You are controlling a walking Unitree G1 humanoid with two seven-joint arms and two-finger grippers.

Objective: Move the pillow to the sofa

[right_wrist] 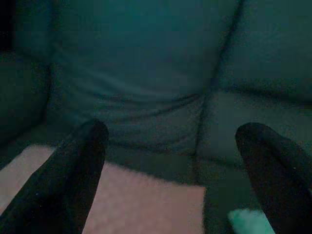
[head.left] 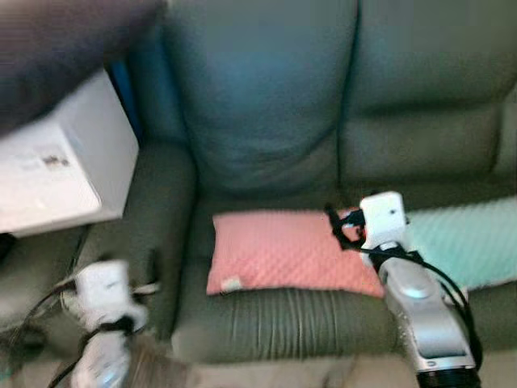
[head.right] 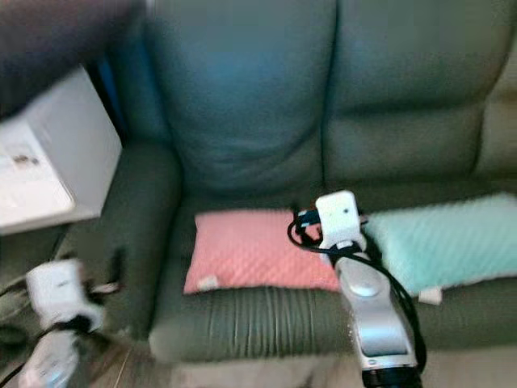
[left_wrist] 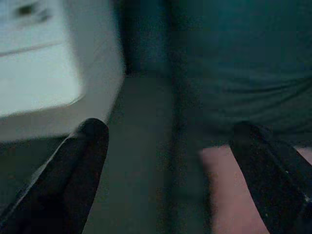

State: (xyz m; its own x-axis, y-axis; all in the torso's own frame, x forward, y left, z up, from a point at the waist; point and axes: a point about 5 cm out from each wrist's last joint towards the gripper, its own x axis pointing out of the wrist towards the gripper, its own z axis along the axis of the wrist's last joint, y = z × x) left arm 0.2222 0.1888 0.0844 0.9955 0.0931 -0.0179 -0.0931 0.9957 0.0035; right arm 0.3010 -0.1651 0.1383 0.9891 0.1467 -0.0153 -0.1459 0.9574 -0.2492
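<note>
Right arm reaching forward from the near right, silver forearm angled up and slightly left, white wrist block at its far end, black cables looping alongside; right gripper (right_wrist: 170,146) with its two black fingers (right_wrist: 73,180) spread wide apart. Left arm low at the near left, wrist blurred, left gripper (left_wrist: 170,151) likewise parted wide, fingers (left_wrist: 83,161) pointing far.

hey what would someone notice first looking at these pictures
A pink pillow lies flat on the green sofa seat, with a mint pillow beside it to the right. The right tool, open, hovers over the pink pillow's right edge; the left tool, also open, is low by the sofa's arm near a white box.
</note>
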